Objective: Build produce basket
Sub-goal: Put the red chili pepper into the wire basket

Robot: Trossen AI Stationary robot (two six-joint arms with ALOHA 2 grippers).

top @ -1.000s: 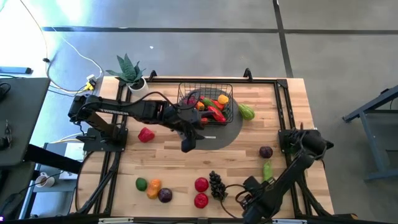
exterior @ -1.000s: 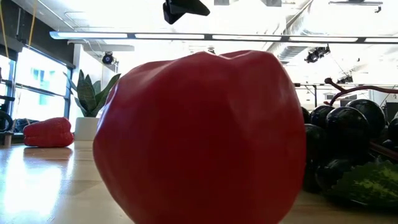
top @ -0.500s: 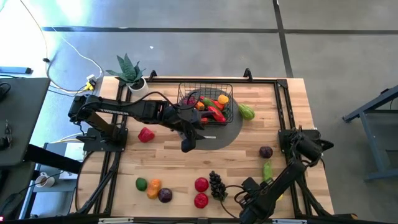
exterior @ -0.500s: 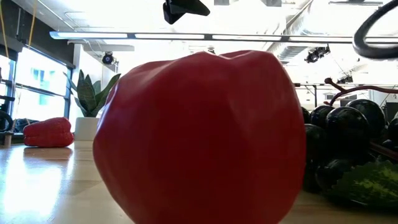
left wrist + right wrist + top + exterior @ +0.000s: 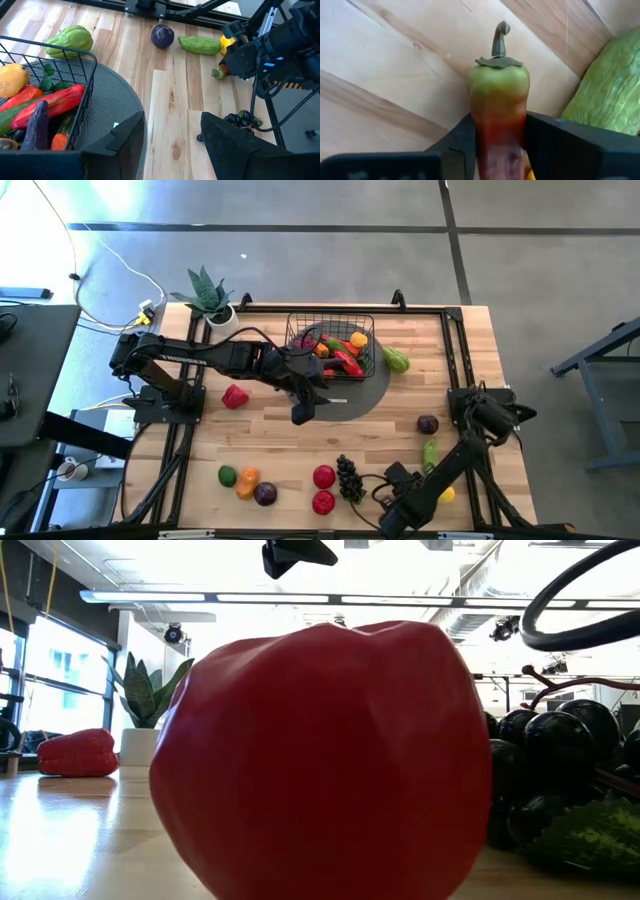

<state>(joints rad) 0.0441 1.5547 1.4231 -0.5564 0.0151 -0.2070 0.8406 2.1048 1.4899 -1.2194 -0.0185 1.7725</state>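
Right gripper (image 5: 501, 145) at table's 5 o'clock edge: fingers pinching chili pepper (image 5: 499, 105), green at stem end, reddening toward jaws. Green cucumber (image 5: 612, 87) just beside, at its 1 o'clock. Left gripper (image 5: 172, 132) hovering near table centre, fingers spread, holding nothing. Wire basket (image 5: 331, 345) at its 12 o'clock, resting on grey round mat (image 5: 107, 107), filled with produce. Green chayote (image 5: 397, 360) outside basket at 3 o'clock. Red apple (image 5: 320, 755), grapes (image 5: 347, 475) toward 6 o'clock edge.
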